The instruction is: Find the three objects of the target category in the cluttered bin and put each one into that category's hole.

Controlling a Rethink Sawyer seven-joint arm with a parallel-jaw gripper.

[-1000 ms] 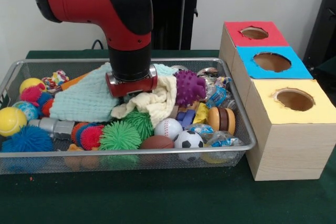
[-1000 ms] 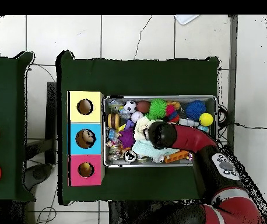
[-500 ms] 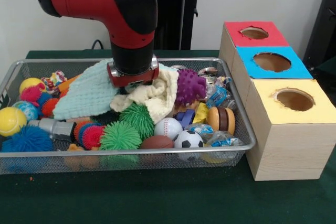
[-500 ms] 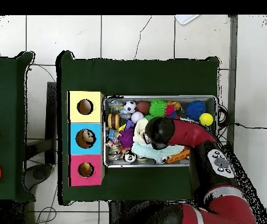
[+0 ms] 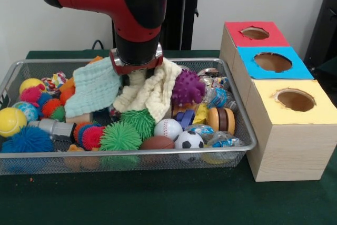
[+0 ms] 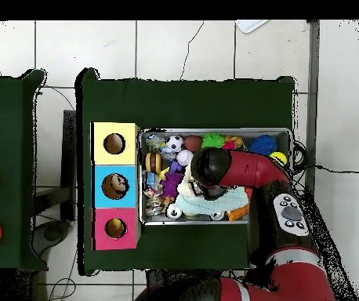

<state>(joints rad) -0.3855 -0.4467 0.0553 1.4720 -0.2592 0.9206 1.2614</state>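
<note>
Well, my gripper (image 5: 135, 73) was buried among cloths (image 5: 152, 92); its grip I couldn't tell. An orange-tan lump (image 5: 180, 110) lay at seven o'clock in the bin (image 5: 52, 61), probably soft and light: pinch its middle.

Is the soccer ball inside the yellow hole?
No, the soccer ball lies in the wire bin, next to the brown football.
</note>
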